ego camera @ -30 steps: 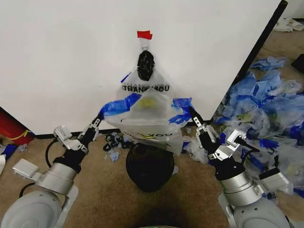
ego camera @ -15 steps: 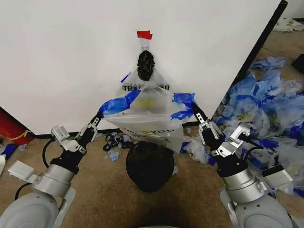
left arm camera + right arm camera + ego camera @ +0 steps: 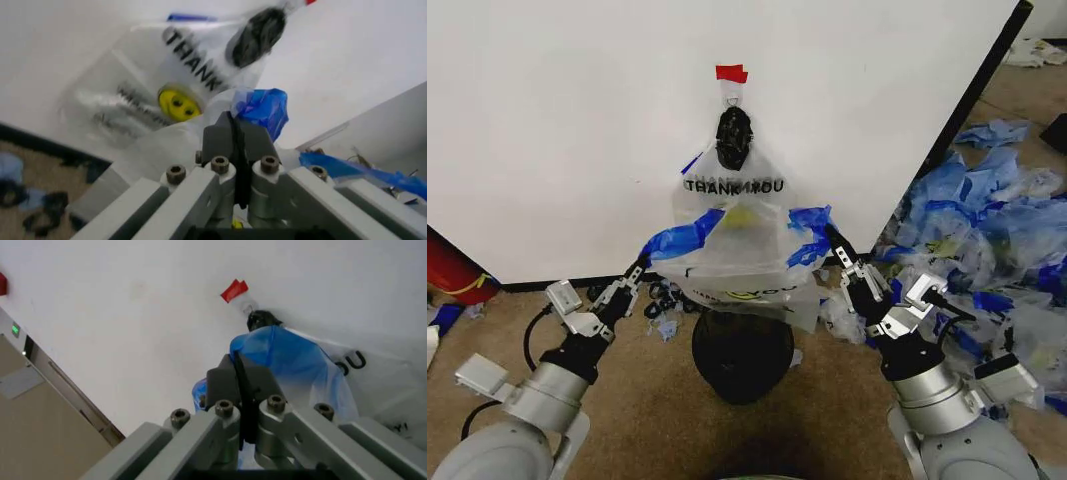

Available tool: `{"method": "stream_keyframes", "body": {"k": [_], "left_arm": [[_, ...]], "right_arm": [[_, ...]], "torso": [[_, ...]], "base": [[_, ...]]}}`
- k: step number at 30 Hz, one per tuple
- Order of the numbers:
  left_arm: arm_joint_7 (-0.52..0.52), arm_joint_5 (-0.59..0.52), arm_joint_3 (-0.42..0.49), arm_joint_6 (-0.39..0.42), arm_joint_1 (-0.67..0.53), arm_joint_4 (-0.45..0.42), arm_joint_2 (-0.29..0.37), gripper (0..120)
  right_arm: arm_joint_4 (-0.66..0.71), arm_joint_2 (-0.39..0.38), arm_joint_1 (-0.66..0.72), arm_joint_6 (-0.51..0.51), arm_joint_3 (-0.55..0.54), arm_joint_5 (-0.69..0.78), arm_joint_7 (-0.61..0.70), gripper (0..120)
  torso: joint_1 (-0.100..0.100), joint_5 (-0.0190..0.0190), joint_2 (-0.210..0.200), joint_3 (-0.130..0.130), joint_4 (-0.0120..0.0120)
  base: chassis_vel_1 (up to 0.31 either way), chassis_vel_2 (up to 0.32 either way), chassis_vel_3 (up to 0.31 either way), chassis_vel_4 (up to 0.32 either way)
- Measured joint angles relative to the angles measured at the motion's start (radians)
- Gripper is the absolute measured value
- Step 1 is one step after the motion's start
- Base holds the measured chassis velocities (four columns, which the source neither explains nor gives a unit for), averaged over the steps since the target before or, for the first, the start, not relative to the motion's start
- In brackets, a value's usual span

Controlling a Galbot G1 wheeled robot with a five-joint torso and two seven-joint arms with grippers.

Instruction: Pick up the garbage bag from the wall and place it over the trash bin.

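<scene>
Garbage bag (image 3: 732, 235) on white wall (image 3: 557, 130), brown carpet (image 3: 647, 400), heaped blue bags (image 3: 987, 230)

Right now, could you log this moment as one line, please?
left gripper: shut on garbage bag | right gripper: shut on garbage bag | bag above trash bin

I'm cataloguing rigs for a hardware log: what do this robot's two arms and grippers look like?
Both arms are silver-grey rounded metal segments with a black band before the wrist. Each wrist carries a small light-grey box module with a black cable looping off it. The left gripper and right gripper are slim and black-tipped; the wrist views show brushed-metal links with round bolt heads and dark flat jaws pressed together.
</scene>
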Motion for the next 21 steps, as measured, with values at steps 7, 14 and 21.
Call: {"method": "stream_keyframes", "body": {"k": [7, 14, 21], "left_arm": [[-0.040, 0.035, 0.054, 0.004, -0.024, 0.000, -0.007, 0], [-0.085, 0.038, 0.089, 0.003, -0.036, 0.000, -0.016, 0], [-0.086, -0.021, 0.038, 0.005, -0.054, 0.000, 0.004, 0]], "right_arm": [[0.000, 0.022, 0.049, -0.001, -0.063, -0.007, 0.012, 0], [0.000, 0.033, 0.093, -0.005, -0.094, -0.005, 0.025, 0], [0.000, 0.025, 0.156, -0.012, -0.108, 0.036, 0.035, 0]], "torso": [[0.000, 0.0001, 0.000, 0.000, 0.0000], [0.000, 0.0000, 0.000, 0.000, 0.0000], [0.000, 0.0002, 0.000, 0.000, 0.0000]], "base": [[0.000, 0.000, 0.000, 0.000], [0.000, 0.000, 0.000, 0.000], [0.000, 0.000, 0.000, 0.000]]}}
